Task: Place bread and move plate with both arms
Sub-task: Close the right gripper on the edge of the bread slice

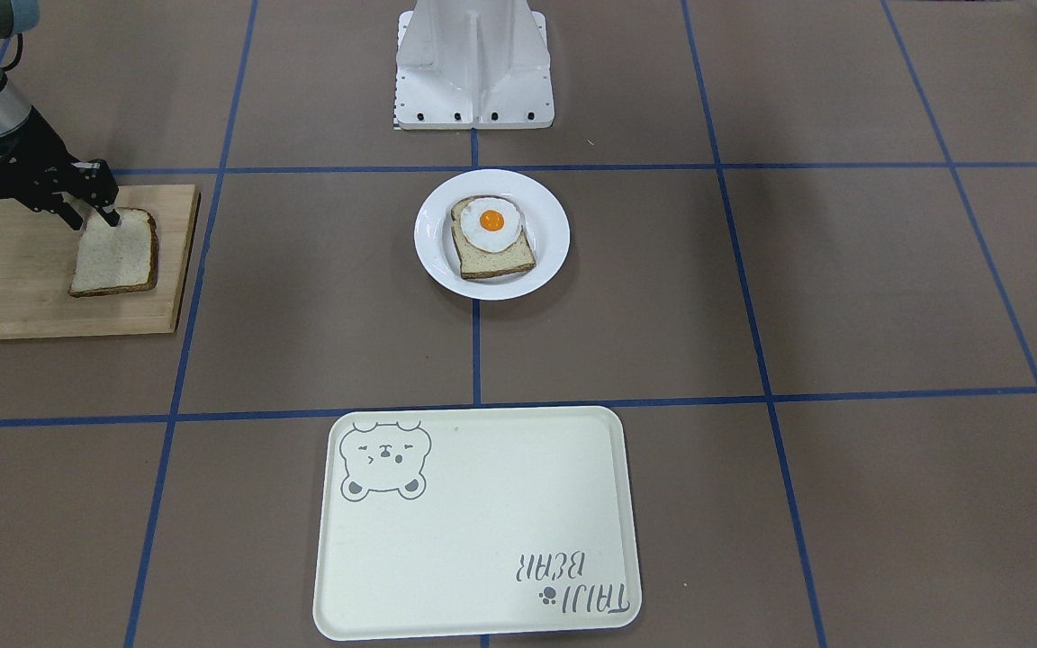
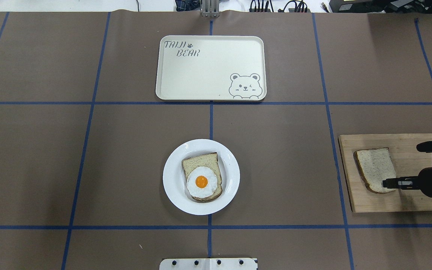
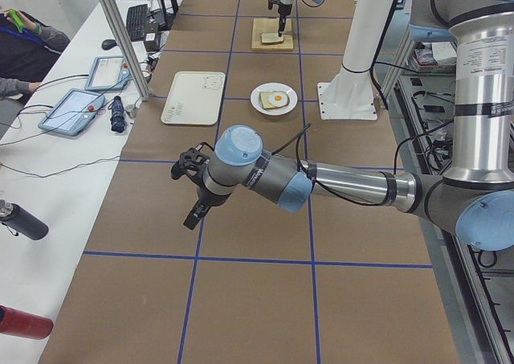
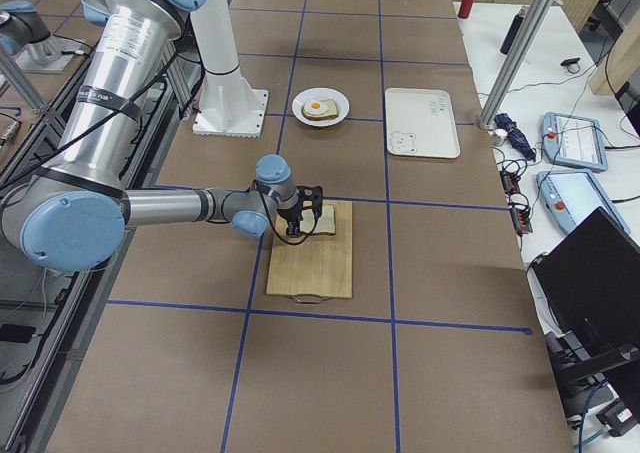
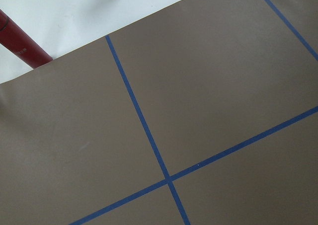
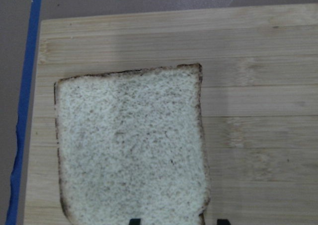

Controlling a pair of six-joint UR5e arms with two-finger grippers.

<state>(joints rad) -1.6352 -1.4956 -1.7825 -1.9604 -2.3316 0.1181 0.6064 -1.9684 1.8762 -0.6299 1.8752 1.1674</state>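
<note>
The plain bread (image 1: 115, 256) lies flat on a wooden cutting board (image 1: 14, 288), far to the robot's right; it also shows in the overhead view (image 2: 375, 168) and the right wrist view (image 6: 131, 145). My right gripper (image 1: 103, 214) (image 2: 388, 183) is open, its two fingertips (image 6: 134, 221) at the slice's near edge by a corner. The white plate (image 1: 433, 261) (image 2: 171, 187) sits mid-table with an egg-topped slice (image 2: 201, 182) on it. My left gripper (image 3: 195, 215) hovers over bare table far to the left; I cannot tell whether it is open.
The cream bear tray (image 1: 482, 504) (image 2: 208, 67) lies beyond the plate, away from the robot. The white base block (image 1: 473, 72) stands on the robot's side of the plate. A red bottle (image 5: 20, 41) lies on the white side bench past the table edge.
</note>
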